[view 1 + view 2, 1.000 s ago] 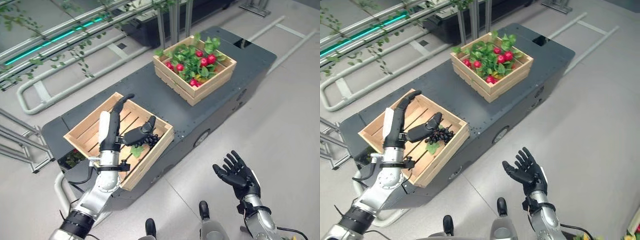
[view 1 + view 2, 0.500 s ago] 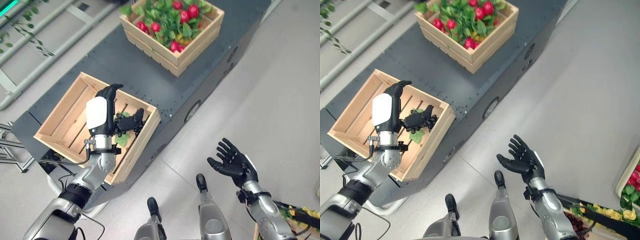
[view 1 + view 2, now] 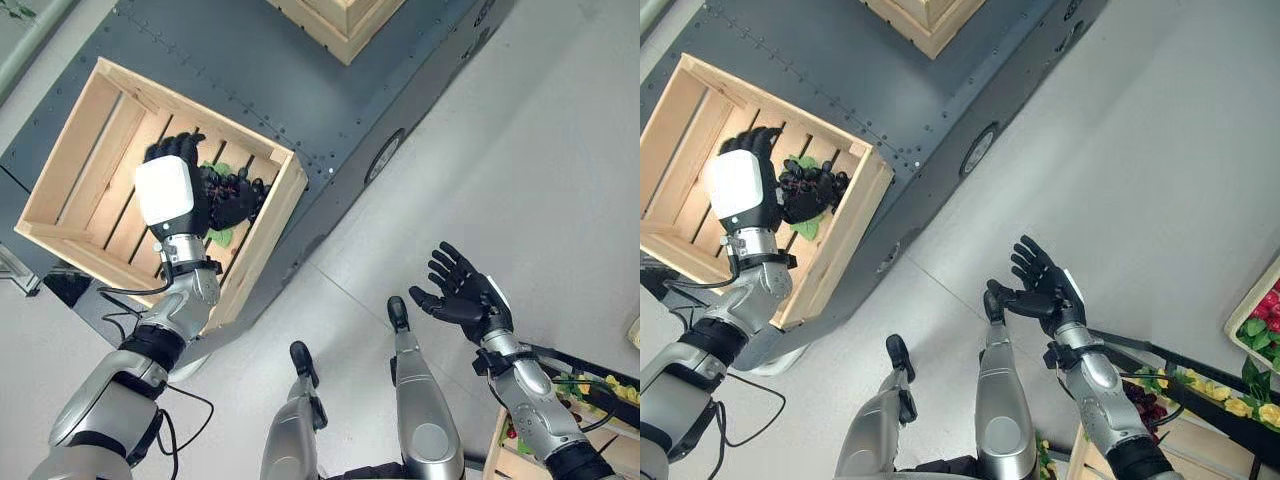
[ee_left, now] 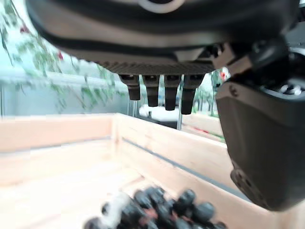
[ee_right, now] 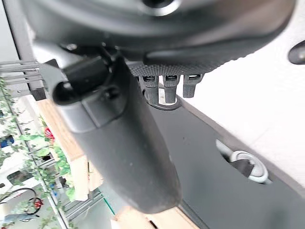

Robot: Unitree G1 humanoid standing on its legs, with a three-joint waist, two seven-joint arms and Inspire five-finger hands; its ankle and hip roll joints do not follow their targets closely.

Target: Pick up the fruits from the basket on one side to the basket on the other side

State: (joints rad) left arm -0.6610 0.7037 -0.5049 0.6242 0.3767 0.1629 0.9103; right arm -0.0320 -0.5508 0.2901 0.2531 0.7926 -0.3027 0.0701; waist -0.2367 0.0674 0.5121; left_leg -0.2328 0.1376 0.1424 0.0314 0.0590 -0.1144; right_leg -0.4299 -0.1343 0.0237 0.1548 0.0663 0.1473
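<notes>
Wooden crate (image 3: 95, 95) stands at the left end of the dark platform (image 3: 250, 60), and the left hand (image 3: 175, 195) is inside it, near its right wall. The hand's fingers are open at a bunch of dark grapes (image 3: 235, 195) with a green leaf, and the grapes lie loose on the slats close to that wall. In the left wrist view the grapes (image 4: 162, 212) show under the fingers (image 4: 164, 93). A second crate (image 3: 340, 20) sits at the platform's far edge. The right hand (image 3: 462, 300) is over the grey floor (image 3: 560, 150), well apart from the platform, palm up, fingers spread and holding nothing.
</notes>
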